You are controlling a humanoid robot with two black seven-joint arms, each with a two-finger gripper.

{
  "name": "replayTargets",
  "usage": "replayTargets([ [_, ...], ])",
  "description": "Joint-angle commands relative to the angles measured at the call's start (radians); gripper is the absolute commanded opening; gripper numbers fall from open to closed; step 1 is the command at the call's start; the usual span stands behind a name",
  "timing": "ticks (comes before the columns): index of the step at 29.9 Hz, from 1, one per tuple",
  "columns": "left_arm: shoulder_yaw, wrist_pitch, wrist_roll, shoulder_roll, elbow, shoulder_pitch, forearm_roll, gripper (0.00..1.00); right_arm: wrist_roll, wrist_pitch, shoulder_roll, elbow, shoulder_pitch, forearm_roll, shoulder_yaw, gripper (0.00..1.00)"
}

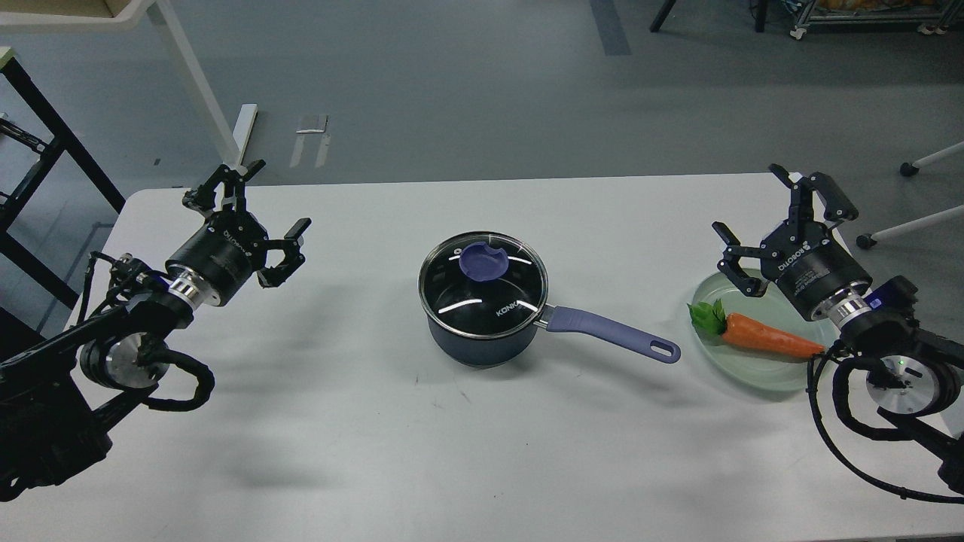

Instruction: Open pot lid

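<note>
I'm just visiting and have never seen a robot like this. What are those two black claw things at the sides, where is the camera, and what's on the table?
The picture comes from a camera in the robot's head, looking down at a white table. The black things are its two arms. Each ends in a two-finger claw called a gripper: the left gripper and the right gripper. Both are open and hold nothing. In the middle stands a dark pot with a purple handle pointing right. A glass lid with a purple knob sits on it. On the right, partly under the right arm, is a pale green plate with a carrot on it.
</note>
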Motion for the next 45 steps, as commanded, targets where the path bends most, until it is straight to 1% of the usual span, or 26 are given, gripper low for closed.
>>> replayTargets([
  [1, 0.0, 0.01, -0.003, 0.001, -0.001, 0.0, 0.016, 0.99, 0.0, 0.0, -0.002, 0.0, 0.0, -0.004, 0.0, 1.0],
  [4, -0.002, 0.021, -0.003, 0.007, -0.001, 0.0, 0.039, 0.99, 0.0, 0.0, -0.014, 0.006, 0.0, -0.007, 0.0, 1.0],
  [6, -0.003, 0.024, 0.006, 0.01, -0.001, -0.003, 0.039, 0.99, 0.0, 0.0, -0.044, 0.017, 0.009, -0.036, 0.0, 1.0],
  [7, -0.003, 0.024, 0.002, 0.015, -0.001, -0.004, 0.039, 0.99, 0.0, 0.0, -0.067, 0.022, 0.016, -0.071, 0.0, 1.0],
  [9, -0.002, 0.029, -0.001, 0.022, 0.0, -0.015, 0.04, 0.99, 0.0, -0.003, -0.106, 0.035, 0.038, -0.151, 0.002, 1.0],
  [13, 0.008, 0.053, -0.006, 0.045, 0.0, -0.033, 0.04, 0.99, 0.0, -0.009, -0.193, 0.114, 0.133, -0.402, 0.002, 1.0],
  [16, 0.012, 0.053, -0.006, 0.067, 0.002, -0.052, 0.042, 0.99, 0.0, -0.009, -0.241, 0.158, 0.193, -0.519, 0.0, 1.0],
  [18, 0.014, 0.041, -0.006, 0.09, 0.002, -0.063, 0.042, 0.99, 0.0, -0.008, -0.27, 0.187, 0.269, -0.66, -0.027, 1.0],
  [22, 0.011, 0.038, -0.006, 0.102, 0.002, -0.083, 0.043, 0.99, 0.0, -0.008, -0.261, 0.226, 0.436, -0.954, -0.141, 1.0],
  [23, 0.011, 0.038, -0.006, 0.102, 0.002, -0.083, 0.043, 0.99, 0.0, -0.008, -0.261, 0.226, 0.437, -0.955, -0.141, 1.0],
  [24, 0.014, 0.049, -0.007, 0.102, 0.0, -0.095, 0.042, 0.99, 0.0, -0.011, -0.256, 0.27, 0.513, -1.114, -0.203, 1.0],
  [25, 0.014, 0.052, -0.007, 0.102, 0.0, -0.096, 0.042, 0.99, 0.0, -0.017, -0.25, 0.285, 0.541, -1.177, -0.231, 1.0],
  [29, 0.015, 0.053, -0.018, 0.101, -0.012, -0.096, 0.048, 0.99, 0.0, -0.042, -0.181, 0.304, 0.657, -1.379, -0.386, 1.0],
  [32, 0.014, 0.056, -0.018, 0.099, -0.014, -0.096, 0.06, 0.99, 0.0, -0.068, -0.137, 0.306, 0.722, -1.54, -0.512, 1.0],
  [36, 0.014, 0.067, -0.02, 0.102, -0.015, -0.096, 0.065, 0.99, 0.0, -0.129, -0.094, 0.301, 0.744, -1.755, -0.604, 1.0],
  [39, 0.014, 0.067, -0.02, 0.102, -0.017, -0.096, 0.065, 0.99, 0.0, -0.137, -0.069, 0.298, 0.742, -1.82, -0.661, 1.0],
  [43, 0.012, 0.069, -0.021, 0.101, -0.02, -0.096, 0.065, 0.99, 0.0, -0.137, -0.042, 0.269, 0.722, -1.828, -0.716, 1.0],
  [45, 0.012, 0.07, -0.021, 0.104, -0.043, -0.096, 0.065, 0.99, 0.0, -0.137, -0.029, 0.243, 0.707, -1.826, -0.718, 0.99],
])
